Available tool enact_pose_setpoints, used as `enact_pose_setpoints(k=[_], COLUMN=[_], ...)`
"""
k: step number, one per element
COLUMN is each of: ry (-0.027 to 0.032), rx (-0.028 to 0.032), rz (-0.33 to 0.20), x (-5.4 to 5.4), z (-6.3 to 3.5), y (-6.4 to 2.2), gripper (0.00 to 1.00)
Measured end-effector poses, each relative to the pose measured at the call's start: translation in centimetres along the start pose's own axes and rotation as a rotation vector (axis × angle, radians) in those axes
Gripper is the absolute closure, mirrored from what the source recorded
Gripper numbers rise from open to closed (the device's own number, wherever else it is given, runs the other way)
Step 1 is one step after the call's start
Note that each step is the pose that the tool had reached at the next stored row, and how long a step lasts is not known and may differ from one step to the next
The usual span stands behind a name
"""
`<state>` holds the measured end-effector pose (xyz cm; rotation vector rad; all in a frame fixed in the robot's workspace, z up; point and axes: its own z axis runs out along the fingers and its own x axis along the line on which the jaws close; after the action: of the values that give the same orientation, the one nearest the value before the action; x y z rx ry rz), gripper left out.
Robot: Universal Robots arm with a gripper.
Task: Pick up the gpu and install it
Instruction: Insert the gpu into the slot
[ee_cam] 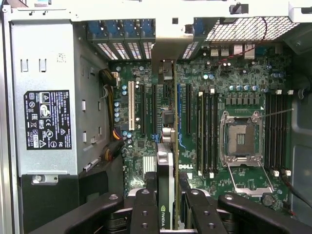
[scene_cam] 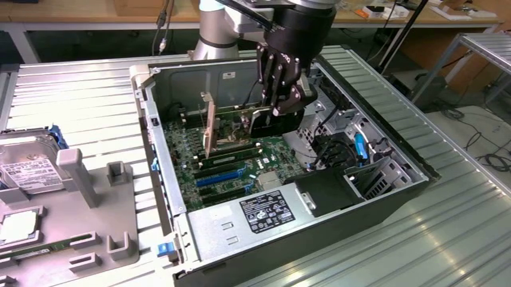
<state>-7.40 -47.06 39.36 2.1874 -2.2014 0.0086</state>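
Observation:
The gpu (ee_cam: 165,170) shows edge-on in the wrist view as a thin card with a green logo near my fingers, and it runs toward the case's rear slot openings. My gripper (ee_cam: 168,197) is shut on it, one black finger (ee_cam: 144,209) on each side. In the exterior view my gripper (scene_cam: 279,110) hangs inside the open computer case (scene_cam: 160,179), above the motherboard (scene_cam: 231,161). The gpu's metal bracket end (scene_cam: 209,122) points to the exterior view's left. The card hangs upright over the long expansion slots (ee_cam: 188,109). I cannot tell whether its lower edge touches a slot.
A silver power supply (scene_cam: 264,215) with a black label fills the case's near end. A drive cage and black cables (scene_cam: 351,161) stand at the exterior view's right. The CPU socket (ee_cam: 241,139) lies beside the memory slots. A hard drive (scene_cam: 28,170) rests on a grey fixture outside the case.

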Motion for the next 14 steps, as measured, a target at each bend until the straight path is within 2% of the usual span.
enact_pose_setpoints(k=[7, 10, 12, 14], ry=[-0.0007, -0.0016, -0.0021, -0.0056], rx=[0.0011, 0.0083, 0.0173, 0.0196], rz=[0.001, 0.002, 0.003, 0.003], x=[-0.26, -0.31, -0.43, -0.46], z=[0.01, 0.27, 0.36, 0.68], y=[0.00, 0.02, 0.15, 0.33], gripper=[0.73, 0.73, 0.73, 0.73])
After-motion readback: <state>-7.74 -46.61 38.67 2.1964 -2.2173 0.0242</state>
